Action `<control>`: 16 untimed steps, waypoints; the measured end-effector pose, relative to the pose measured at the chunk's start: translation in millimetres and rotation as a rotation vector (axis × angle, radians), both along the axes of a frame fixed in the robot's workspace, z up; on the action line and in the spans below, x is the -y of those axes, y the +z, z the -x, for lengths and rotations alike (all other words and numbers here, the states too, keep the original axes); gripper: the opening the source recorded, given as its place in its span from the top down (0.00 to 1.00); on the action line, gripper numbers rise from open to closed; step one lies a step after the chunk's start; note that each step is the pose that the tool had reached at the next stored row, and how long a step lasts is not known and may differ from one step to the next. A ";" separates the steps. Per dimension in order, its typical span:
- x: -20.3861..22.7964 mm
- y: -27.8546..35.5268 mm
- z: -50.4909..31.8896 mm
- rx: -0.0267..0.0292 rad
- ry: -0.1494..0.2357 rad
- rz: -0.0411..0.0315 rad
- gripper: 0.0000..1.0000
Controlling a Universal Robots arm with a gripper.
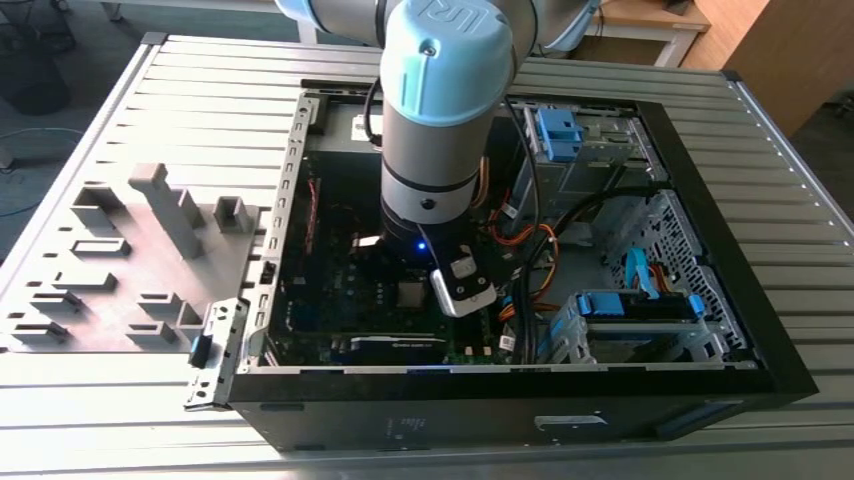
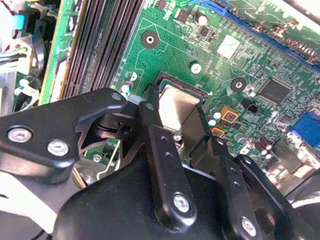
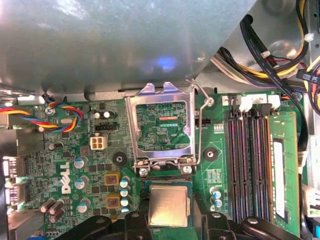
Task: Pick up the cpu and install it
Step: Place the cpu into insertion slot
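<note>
Inside an open computer case (image 1: 507,400) on a metal table (image 1: 120,110), the gripper (image 2: 175,106) is pinching the cpu (image 3: 169,205) between its 2 fingers (image 2: 150,117), flat over the socket (image 2: 181,84) directly beneath, the cover (image 3: 162,161) standing open just beyond.

Open case (image 1: 507,412) (green motherboard (image 2: 165,55) inside), grey tray (image 1: 134,285)

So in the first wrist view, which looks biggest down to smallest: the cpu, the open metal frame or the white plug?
Largest to smallest:
1. open metal frame
2. cpu
3. white plug
</note>
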State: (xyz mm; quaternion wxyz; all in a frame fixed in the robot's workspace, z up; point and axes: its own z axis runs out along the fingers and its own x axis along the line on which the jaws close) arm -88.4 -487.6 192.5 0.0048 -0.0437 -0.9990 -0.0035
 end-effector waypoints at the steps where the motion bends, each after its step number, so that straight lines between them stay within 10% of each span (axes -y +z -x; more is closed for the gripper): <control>1: 0.0 -0.1 0.0 0.0000 0.000 0.0000 0.57; 16: 0.6 -0.4 0.0 0.0001 0.020 -0.0006 0.57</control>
